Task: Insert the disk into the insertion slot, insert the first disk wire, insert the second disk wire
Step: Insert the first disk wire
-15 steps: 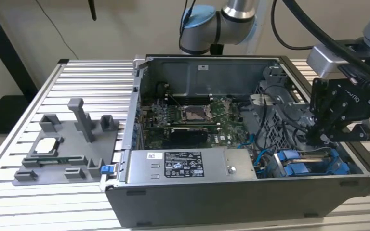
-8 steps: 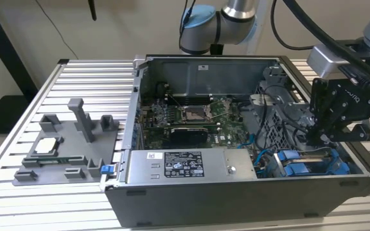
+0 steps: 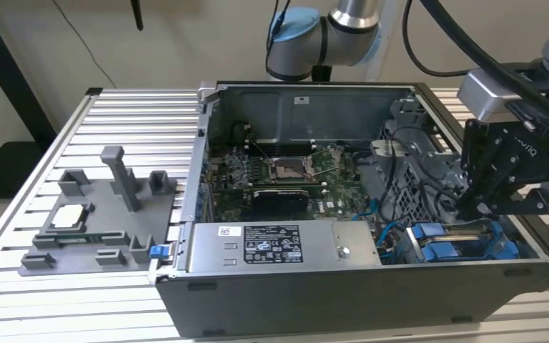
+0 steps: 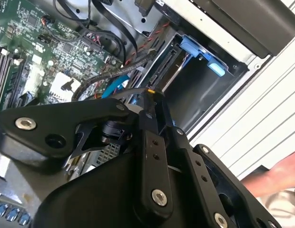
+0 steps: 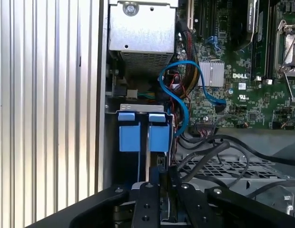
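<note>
The blue-framed disk [image 5: 159,137] stands inside the insertion slot [image 3: 465,246] at the corner of the open computer case [image 3: 351,307] on the exterior view's right, with the gripper [image 3: 469,209] just above it, its grip impossible to tell

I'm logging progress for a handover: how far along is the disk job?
Looks done: the flat silver-grey disk in its bright blue carrier sits inside the grey sheet-metal insertion slot. In hand: the gripper hangs at that bay's open end, beside a black braided cable. Left: both wire steps; whether either is done cannot be told.
</note>
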Controlling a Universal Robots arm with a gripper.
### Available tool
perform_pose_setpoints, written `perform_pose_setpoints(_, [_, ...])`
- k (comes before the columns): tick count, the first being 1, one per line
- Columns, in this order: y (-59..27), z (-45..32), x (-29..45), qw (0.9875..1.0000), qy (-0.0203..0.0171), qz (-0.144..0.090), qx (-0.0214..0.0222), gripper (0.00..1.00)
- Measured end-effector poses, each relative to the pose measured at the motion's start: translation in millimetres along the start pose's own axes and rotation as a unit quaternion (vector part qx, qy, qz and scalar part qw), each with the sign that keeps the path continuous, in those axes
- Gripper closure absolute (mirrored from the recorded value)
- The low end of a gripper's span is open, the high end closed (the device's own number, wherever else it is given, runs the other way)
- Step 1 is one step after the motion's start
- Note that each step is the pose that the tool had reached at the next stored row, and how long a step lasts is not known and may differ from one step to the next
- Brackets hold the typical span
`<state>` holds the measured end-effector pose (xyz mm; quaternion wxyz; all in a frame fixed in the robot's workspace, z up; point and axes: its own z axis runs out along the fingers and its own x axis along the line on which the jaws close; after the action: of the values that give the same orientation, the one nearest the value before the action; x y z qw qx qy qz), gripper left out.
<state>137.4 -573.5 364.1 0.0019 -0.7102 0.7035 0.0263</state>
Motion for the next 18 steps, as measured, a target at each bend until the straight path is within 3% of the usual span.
perform_pose_setpoints(5, [-0.1,1.3,1.4,1.0,0.0001,-0.001,0.0007,1.0])
perform_pose_setpoints(7, [-0.1,2.3,1.5,1.0,0.0001,-0.002,0.0028,1.0])
perform_pose_setpoints(12, [-1.1,6.4,1.7,0.9999,0.0004,-0.01,0.0132,1.0])
perform_pose_setpoints(18, [-6.8,11.2,2.0,0.9997,0.0008,-0.019,0.0148,1.0])
